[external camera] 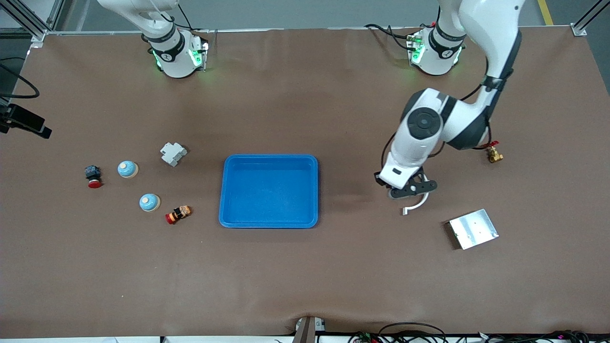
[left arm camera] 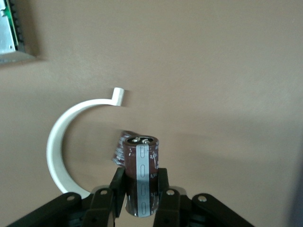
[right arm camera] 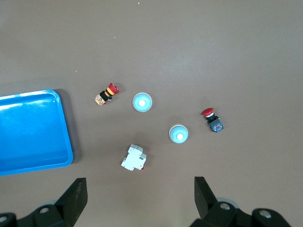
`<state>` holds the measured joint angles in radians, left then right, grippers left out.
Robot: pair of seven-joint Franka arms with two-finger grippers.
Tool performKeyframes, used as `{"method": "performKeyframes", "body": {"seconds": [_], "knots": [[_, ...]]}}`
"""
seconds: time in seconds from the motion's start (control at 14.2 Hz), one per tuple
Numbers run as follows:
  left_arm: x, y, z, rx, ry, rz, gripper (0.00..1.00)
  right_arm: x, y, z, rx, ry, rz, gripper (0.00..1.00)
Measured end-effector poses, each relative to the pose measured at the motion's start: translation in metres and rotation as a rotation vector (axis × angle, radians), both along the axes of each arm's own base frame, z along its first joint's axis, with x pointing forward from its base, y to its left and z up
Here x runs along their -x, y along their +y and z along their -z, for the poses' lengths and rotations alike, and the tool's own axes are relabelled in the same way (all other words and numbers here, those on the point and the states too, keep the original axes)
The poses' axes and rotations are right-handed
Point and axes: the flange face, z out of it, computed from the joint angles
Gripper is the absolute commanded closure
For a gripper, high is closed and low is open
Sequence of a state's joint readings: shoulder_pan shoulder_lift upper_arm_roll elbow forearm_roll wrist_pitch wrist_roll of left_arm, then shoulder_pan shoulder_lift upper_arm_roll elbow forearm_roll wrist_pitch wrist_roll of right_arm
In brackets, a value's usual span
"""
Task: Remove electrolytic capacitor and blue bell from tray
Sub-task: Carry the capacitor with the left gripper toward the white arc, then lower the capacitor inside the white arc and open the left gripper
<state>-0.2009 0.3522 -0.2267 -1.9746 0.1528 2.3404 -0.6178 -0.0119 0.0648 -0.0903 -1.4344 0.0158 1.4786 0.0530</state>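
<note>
Capacitor (left arm camera: 141, 172), front view: hidden under left end effector (external camera: 413, 189), over bare desk (external camera: 305, 267) at 3 o'clock of blue tray (external camera: 269, 190); bells (external camera: 127, 168) (external camera: 149, 202) at tray's 9 o'clock; left wrist view: capacitor upright, clamped between fingers (left arm camera: 162, 187), white curved clip (left arm camera: 66, 137) beside; right wrist view: right end effector (right arm camera: 141, 198) spread wide, empty, above bells.

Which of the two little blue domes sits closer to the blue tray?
The blue dome lying nearer the front camera, right beside the red-capped orange button, is closer to the blue tray. The other dome sits next to the black-and-red button.
</note>
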Motion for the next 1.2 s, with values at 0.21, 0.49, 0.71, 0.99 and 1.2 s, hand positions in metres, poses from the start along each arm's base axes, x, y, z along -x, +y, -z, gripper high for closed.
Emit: {"method": "performKeyframes", "body": {"seconds": [0.21,0.49,0.71,0.99,1.2], "knots": [[-0.004,0.062,0.006,0.030,0.044,0.143,1.00,0.000,0.000,0.000,0.000,0.000,0.000,0.00],[-0.001,0.114,0.012,0.039,0.066,0.238,1.00,0.000,0.000,0.000,0.000,0.000,0.000,0.00],[0.005,0.118,0.019,0.044,0.047,0.265,1.00,0.000,-0.001,0.000,0.000,0.001,0.001,0.00],[0.020,0.133,0.045,0.051,-0.039,0.272,1.00,0.000,-0.001,0.000,0.000,0.001,0.002,0.00],[0.021,0.165,0.051,0.019,-0.051,0.279,1.00,0.000,-0.001,0.000,0.000,0.001,0.002,0.00]]}}
